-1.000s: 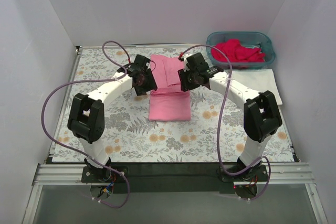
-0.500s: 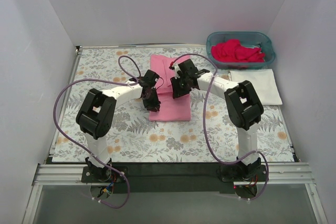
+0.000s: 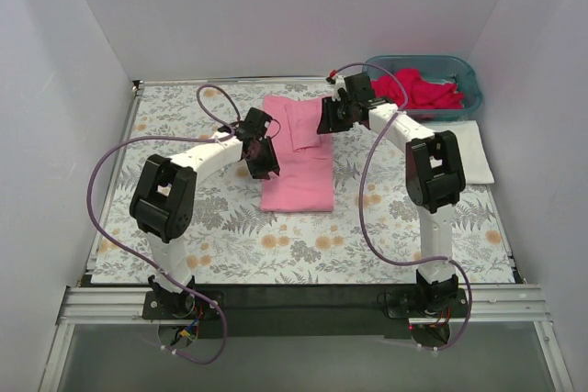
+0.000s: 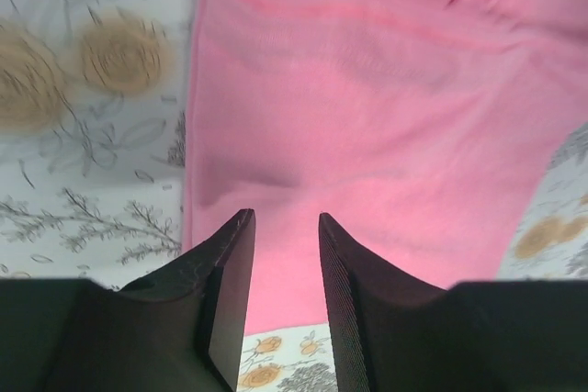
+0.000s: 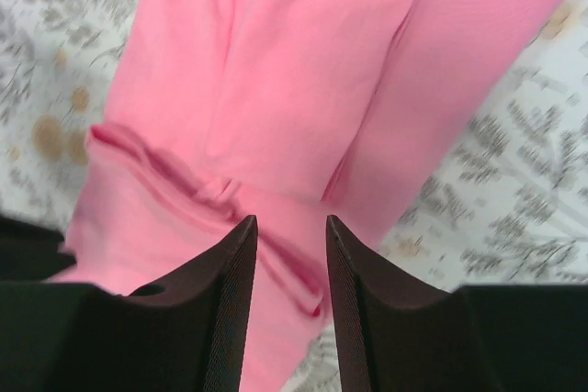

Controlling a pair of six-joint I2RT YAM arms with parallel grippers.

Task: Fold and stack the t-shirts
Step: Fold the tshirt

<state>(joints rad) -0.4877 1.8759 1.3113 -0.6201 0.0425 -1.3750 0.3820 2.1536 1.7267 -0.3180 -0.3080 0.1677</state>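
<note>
A light pink t-shirt (image 3: 299, 181) lies partly folded in the middle of the floral cloth, its far end doubled over. My left gripper (image 3: 264, 161) hovers at the shirt's left edge. In the left wrist view it (image 4: 285, 218) is open over the pink fabric (image 4: 367, 89), with nothing between its fingers. My right gripper (image 3: 329, 119) is at the shirt's far right corner. In the right wrist view it (image 5: 290, 219) is open above creased pink folds (image 5: 303, 61). A folded white t-shirt (image 3: 457, 149) lies at the right. Deep pink-red t-shirts (image 3: 423, 91) sit bunched in the basket.
The teal plastic basket (image 3: 469, 71) stands at the back right corner. The grey-and-orange floral cloth (image 3: 184, 126) covers the table. White walls close in on the left, back and right. Purple cables loop above both arms.
Both grippers dropped from above the shirt's middle down to it. The right one then swung back toward the far right corner, and the left settled at the left edge.
</note>
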